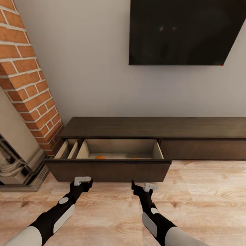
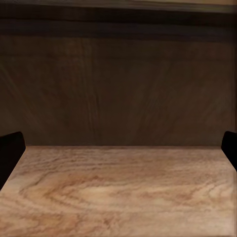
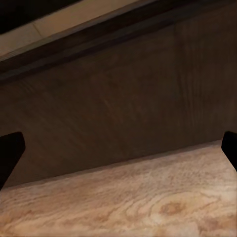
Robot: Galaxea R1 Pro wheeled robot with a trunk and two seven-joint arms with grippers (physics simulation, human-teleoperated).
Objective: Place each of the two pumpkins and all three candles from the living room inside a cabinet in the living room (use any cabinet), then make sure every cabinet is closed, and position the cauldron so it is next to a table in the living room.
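Just before the pulled-out drawer front, the left end effector (image 1: 83, 180) and right end effector (image 1: 145, 187) hover spread and empty. Beyond, the long dark brown wooden cabinet (image 1: 153, 127) holds bright orange pumpkins (image 1: 100, 157); its stiff front likely wants a flat push.

A dark wall-mounted television (image 1: 186, 30) hangs on a pale grey wall (image 1: 92, 68), right of a brick column (image 1: 29, 78), above light wood flooring (image 1: 205, 194).
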